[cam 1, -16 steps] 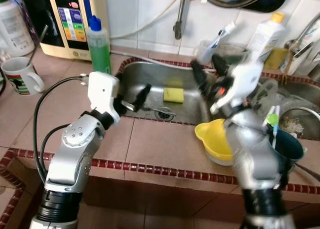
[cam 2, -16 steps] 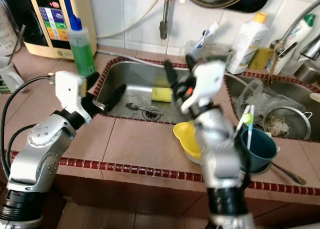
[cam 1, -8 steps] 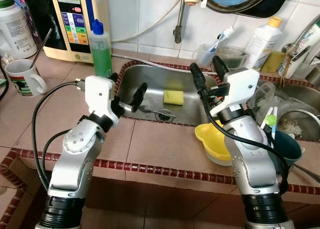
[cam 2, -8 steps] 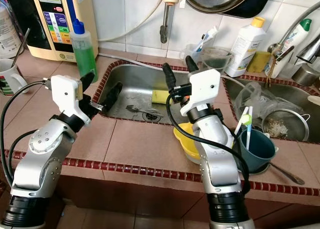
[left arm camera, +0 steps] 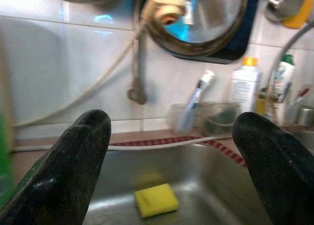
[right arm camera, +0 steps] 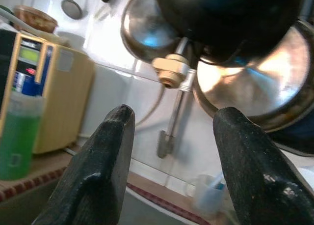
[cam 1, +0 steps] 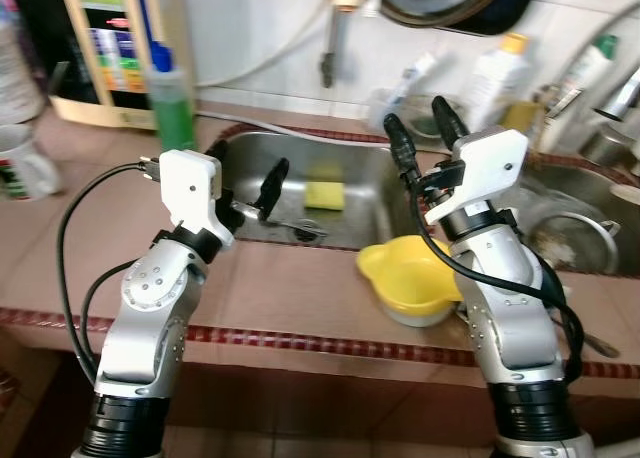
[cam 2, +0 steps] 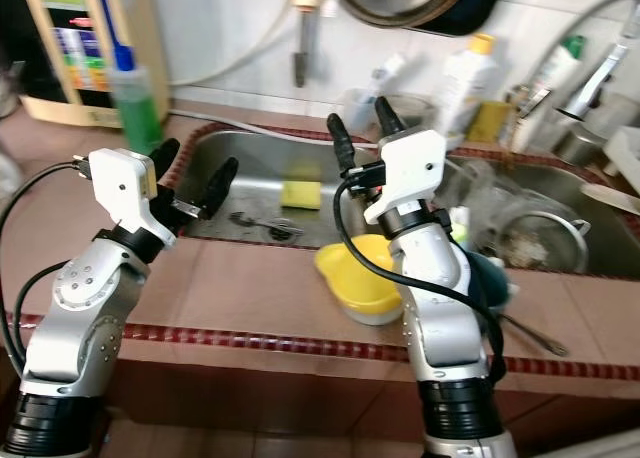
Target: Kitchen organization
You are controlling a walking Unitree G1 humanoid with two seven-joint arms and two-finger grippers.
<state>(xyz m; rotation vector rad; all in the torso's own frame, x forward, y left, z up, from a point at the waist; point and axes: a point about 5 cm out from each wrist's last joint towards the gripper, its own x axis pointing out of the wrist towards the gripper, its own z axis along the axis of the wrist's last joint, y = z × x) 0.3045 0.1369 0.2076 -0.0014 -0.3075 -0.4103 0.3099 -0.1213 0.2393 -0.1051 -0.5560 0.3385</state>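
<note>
A yellow sponge [cam 1: 323, 193] lies on the floor of the steel sink [cam 1: 365, 213], near a metal utensil [cam 1: 296, 227] by the drain. My left gripper [cam 1: 245, 170] hovers open over the sink's left rim, pointing toward the back wall, with nothing between its fingers [left arm camera: 73, 166]. My right gripper [cam 1: 421, 132] is raised open above the sink's right side, aimed at the wall tap [right arm camera: 171, 72], and holds nothing. A yellow bowl [cam 1: 405, 278] sits on the tiled counter just in front of the right arm.
A green soap bottle [cam 1: 170, 88] and a water purifier [cam 1: 105, 48] stand at the back left, with a mug [cam 1: 20, 163] on the left counter. A white bottle [cam 1: 497, 73] and a cup with a toothbrush [cam 1: 405, 83] stand behind the sink. A strainer [cam 1: 580, 243] lies in the right basin.
The whole view has shifted and is blurred, so the camera has turned right. The right arm, blurred a second ago, now holds steady. Both grippers stay open.
</note>
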